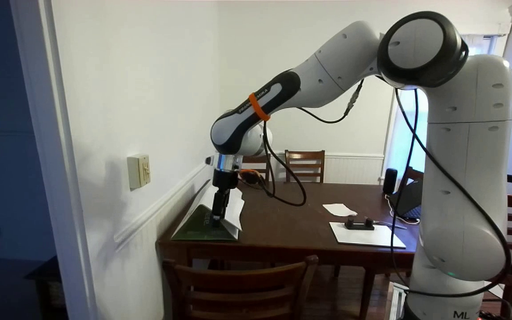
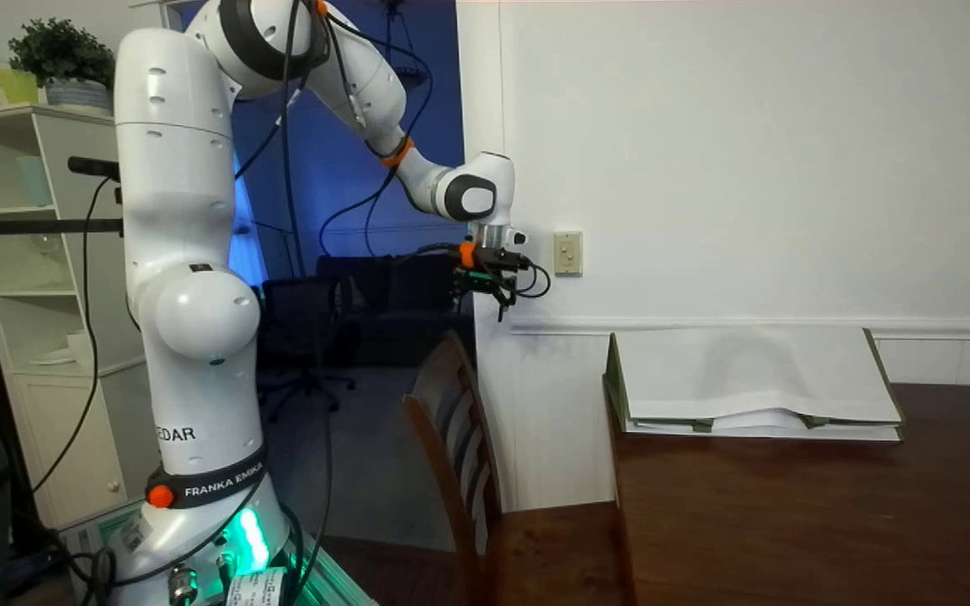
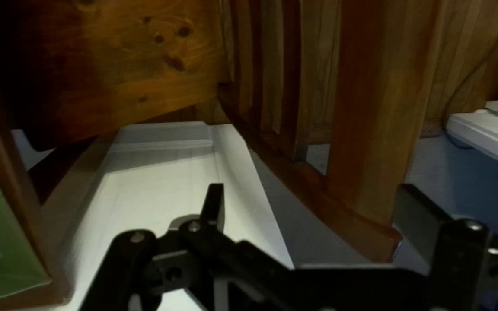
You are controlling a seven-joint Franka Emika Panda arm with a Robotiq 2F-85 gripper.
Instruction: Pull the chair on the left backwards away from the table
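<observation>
Hovering near the back of the dark brown chair (image 1: 242,280), with jaws spread wide apart

Points the gripper (image 3: 310,190) downward, higher than the chair's top rail in both exterior views, with a gap to the wood showing in an exterior view. In the wrist view, sights the curved rail between two black fingers (image 3: 214,207), with slats and knotty seat farther off. Has the chair upright at the edge of the table (image 1: 282,222), with back turned to the camera in an exterior view and seat reaching toward the tabletop. Has on the table, near the wall (image 2: 754,168), a tented green folder (image 2: 754,370) of white pages, and farther along, a white sheet (image 1: 367,238) under a small black object (image 1: 359,225). Adds two more wooden chairs (image 1: 305,155) beyond.
</observation>
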